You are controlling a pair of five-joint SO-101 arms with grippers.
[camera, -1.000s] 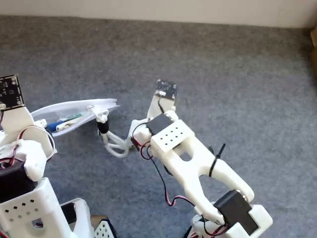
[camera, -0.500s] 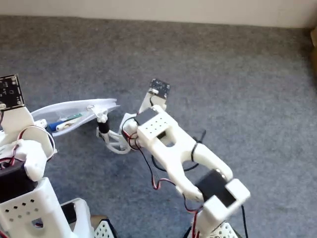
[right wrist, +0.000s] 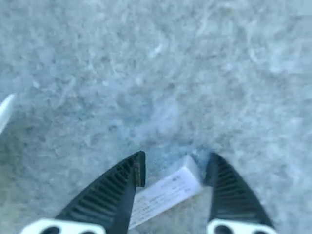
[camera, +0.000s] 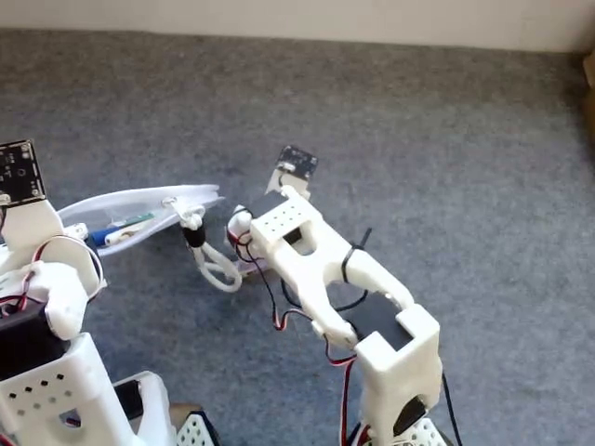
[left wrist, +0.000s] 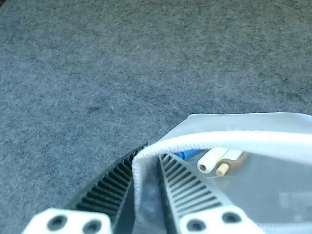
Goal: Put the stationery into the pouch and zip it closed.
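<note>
**A:** Where's the pouch point(left wrist: 243, 139)?

**B:** On the carpet point(camera: 446, 139), mouth gaping, with pens point(left wrist: 214, 163) already inside. The left hand point(left wrist: 147, 161) is pinched tight on its rim.

**A:** So which step is this?

**B:** Packing, I'd say. A white eraser-like block point(right wrist: 165, 192) lies between the fingers of the right hand point(right wrist: 176, 158), which stand apart and do not clamp it.

**A:** And next?

**B:** Probably squeeze onto the block, lift it and carry it to the open mouth. The zip comes after.

The surface point(camera: 465, 130) is speckled grey, the pouch point(camera: 130, 206) milky white with a blue pen point(left wrist: 187, 155) inside, the right claw point(right wrist: 176, 158) ribbed black.
</note>
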